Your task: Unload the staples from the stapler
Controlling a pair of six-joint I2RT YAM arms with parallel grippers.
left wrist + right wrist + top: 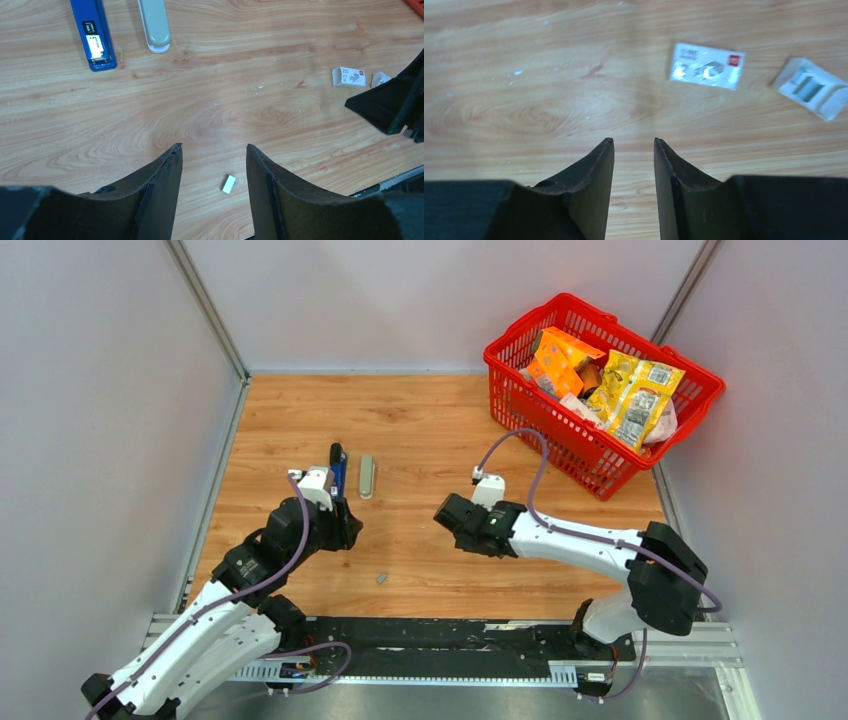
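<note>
A blue stapler (95, 35) (338, 466) lies flat on the wooden table, with a grey-beige bar (156, 25) (366, 477) beside it. One short strip of staples (229, 184) (381, 579) rests loose on the wood, seen low between my left fingers and touching neither. My left gripper (212, 146) (345, 532) hangs open above the table, empty. My right gripper (633, 140) (447, 512) is open too, a narrower gap with only bare wood in it. It shows as a black shape (395, 102) at the right edge of the left wrist view.
Two small white printed boxes (706, 66) (811, 89) lie ahead of my right fingers, the right one open. A red basket (520, 390) with snack packets stands at the back right. Grey walls close in the table on three sides.
</note>
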